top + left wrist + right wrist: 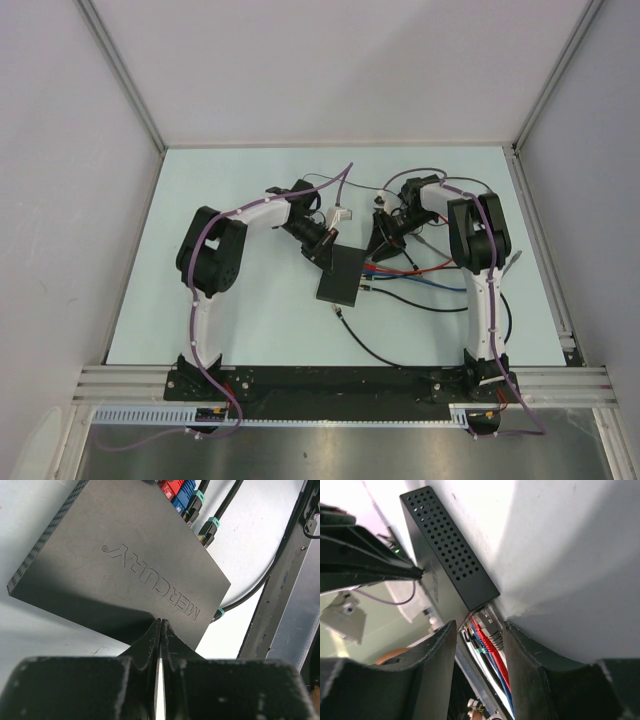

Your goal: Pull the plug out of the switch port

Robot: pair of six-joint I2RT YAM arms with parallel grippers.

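Observation:
The flat black box (340,275) marked MERCURY (125,555) lies on the table. Its port edge (481,608) holds red (489,641), blue (480,644) and dark plugs (492,625); the sockets are hidden behind them, so I cannot tell which port is which. My left gripper (161,621) is shut and empty, with its tips resting on the box's top near one corner; it also shows in the top view (322,243). My right gripper (480,627) is open, its fingers on either side of the row of plugs without touching them; it also shows in the top view (385,238).
Red (400,270), blue (425,282) and black cables (380,350) trail from the box across the table to the right and front. A black plug with a teal clip (209,527) sits in the box. A dark frame rail (280,590) runs along the right.

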